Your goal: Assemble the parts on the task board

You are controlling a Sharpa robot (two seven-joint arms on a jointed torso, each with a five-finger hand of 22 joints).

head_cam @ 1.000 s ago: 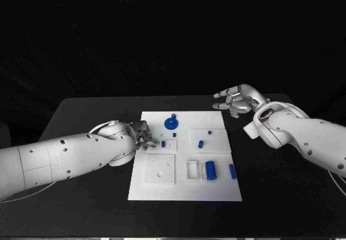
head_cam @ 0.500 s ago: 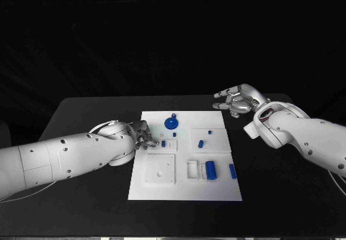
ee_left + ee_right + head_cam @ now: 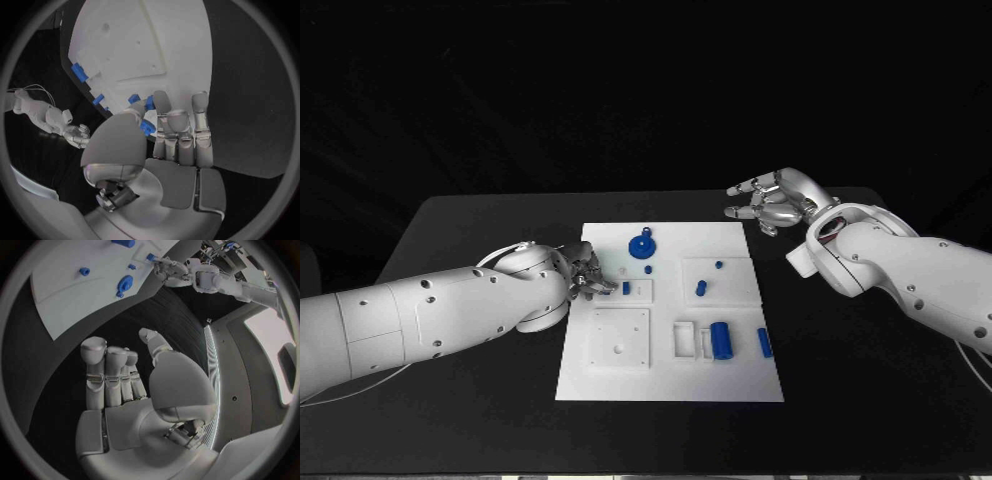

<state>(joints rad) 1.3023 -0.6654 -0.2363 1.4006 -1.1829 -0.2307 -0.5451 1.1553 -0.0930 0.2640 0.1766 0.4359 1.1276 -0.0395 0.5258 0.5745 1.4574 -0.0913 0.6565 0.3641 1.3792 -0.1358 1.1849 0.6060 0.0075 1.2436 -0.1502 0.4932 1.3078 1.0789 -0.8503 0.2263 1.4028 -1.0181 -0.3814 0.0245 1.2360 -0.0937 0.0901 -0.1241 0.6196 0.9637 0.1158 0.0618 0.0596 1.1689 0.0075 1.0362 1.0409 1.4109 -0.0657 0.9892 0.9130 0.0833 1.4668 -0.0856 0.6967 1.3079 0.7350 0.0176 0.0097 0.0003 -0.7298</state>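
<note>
**Q:** Fingers on the left hand — what are they doing?

**A:** Bent down at the left edge of the task board. Left wrist view: tips right against a small blue part on the board, thumb on one side, the rest on the other. Can't tell if it's really pinched or only touched, the part is mostly hidden.

**Q:** Right hand?

**A:** Over bare black table, beyond the board's far right corner, well apart from any part. Fingers loosely curved, spread, nothing in them.

**Q:** Where's the board, and what's on it?

**A:** Mid-table, white, long side running away from the robot. Far end: round blue part with a tab. Just nearer, a small peg. Left-centre, next to the left fingertips, a short blue piece standing in a raised square. Right-centre, another raised square w/ two small blue pieces. Near end: blue cylinder lying beside a white frame, slim blue bar by the right edge. Near-left: white square plate w/ holes.
</note>
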